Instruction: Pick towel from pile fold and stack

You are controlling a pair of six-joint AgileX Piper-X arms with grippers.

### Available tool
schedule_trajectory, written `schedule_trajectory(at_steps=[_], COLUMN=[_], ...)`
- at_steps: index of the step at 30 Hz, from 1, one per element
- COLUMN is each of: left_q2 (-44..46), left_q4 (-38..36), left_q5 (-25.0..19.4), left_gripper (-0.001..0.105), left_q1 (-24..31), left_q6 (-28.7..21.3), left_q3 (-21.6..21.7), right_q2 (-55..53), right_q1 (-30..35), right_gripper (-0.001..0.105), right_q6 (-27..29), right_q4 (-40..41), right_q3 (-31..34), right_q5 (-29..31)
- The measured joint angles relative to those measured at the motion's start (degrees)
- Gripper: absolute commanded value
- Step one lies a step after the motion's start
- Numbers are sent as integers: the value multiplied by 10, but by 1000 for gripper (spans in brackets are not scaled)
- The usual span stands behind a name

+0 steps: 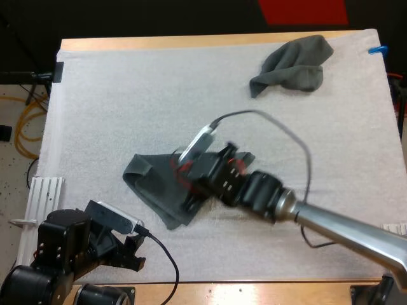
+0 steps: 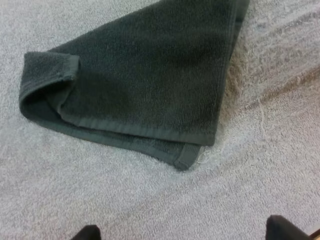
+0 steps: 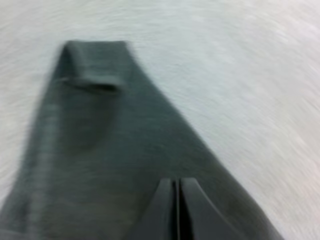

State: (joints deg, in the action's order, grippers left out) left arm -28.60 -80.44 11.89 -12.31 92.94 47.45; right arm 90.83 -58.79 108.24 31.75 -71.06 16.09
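Left gripper [image 2: 185,231], fingers spread and empty, sits near the folded towel [image 1: 156,184]; right gripper [image 3: 177,200], clenched on nothing, hovers over that towel.

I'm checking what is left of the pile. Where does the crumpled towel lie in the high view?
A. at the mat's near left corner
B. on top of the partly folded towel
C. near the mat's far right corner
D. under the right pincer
C: the crumpled towel sits near the far right corner of the mat, well apart from the partly folded towel in the middle, over which the right pincer is.
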Motion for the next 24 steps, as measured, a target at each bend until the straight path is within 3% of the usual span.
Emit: schedule_trajectory(at_steps=[3, 5, 10, 12, 18, 24], left_q2=[0, 0, 0, 0, -2, -23], left_q4=[3, 6, 33, 45, 53, 56], left_q5=[0, 0, 0, 0, 0, 0], left_gripper=[63, 63, 63, 63, 63, 63], left_q1=[0, 0, 0, 0, 0, 0], left_q6=[0, 0, -2, -2, -3, -3], left_q3=[0, 0, 0, 0, 0, -6], right_q2=[-1, -1, 0, 5, 54, 123], right_q1=[64, 117, 235, 277, 373, 405], right_gripper=[2, 12, 65, 74, 70, 70], right_q6=[-52, -86, -128, -131, -136, -135], right_q4=[20, 37, 53, 59, 83, 83], right_q3=[0, 0, 0, 0, 0, 0], right_q5=[-29, -73, -157, -180, -281, -362])
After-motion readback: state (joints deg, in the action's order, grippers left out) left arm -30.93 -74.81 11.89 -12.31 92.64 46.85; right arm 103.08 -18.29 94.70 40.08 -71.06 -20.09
